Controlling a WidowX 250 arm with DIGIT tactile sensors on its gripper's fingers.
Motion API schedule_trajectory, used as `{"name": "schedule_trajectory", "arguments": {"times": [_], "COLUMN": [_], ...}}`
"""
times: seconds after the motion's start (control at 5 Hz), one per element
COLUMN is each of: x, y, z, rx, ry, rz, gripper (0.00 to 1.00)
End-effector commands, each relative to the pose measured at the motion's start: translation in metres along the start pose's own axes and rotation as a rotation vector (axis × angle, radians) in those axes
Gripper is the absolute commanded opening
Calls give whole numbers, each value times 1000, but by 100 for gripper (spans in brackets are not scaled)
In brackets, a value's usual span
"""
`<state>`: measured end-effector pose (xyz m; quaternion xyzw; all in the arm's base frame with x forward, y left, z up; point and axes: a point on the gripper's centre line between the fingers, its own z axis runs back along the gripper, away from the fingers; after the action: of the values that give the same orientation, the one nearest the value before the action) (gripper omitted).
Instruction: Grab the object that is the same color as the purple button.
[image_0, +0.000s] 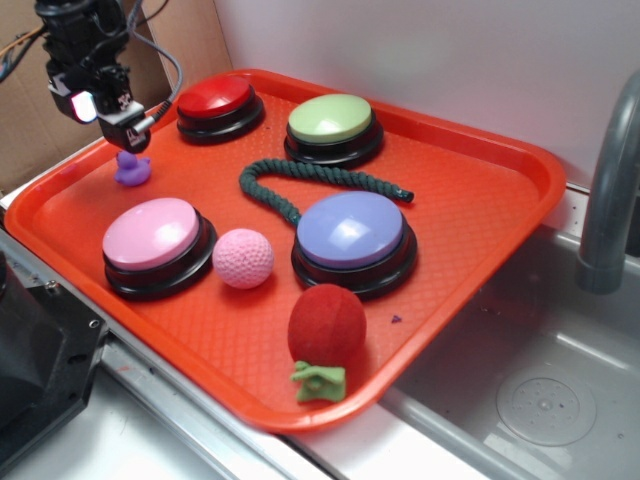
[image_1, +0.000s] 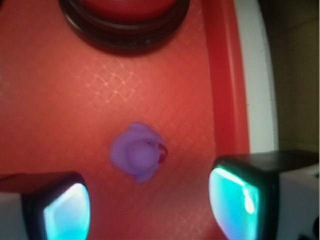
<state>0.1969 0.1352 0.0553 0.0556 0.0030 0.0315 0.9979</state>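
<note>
Fingers spread above the purple duck

The fingers stand wide apart and hold nothing; the tiny purple duck sits on the orange tray just ahead of the gap between them, untouched. Beyond the duck lies the red button. In the exterior view the purple button sits well away across the tray.

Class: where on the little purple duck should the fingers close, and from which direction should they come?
Probably from straight above, closing on the duck's rounded body sides. It sits upright on the tray, apart from the red button, and the open gripper hangs above it.
</note>
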Motion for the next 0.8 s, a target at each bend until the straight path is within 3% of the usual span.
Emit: {"name": "schedule_trajectory", "arguments": {"times": [0.0, 0.2, 0.4, 0.6], "x": [4, 3, 2, 5], "y": [8, 6, 4, 4], "z": [-26, -38, -41, -36], "rx": [-29, -73, -94, -111], "ry": [33, 46, 38, -2], "rz": [-7, 4, 17, 16], "gripper": [100, 100, 0, 0]}}
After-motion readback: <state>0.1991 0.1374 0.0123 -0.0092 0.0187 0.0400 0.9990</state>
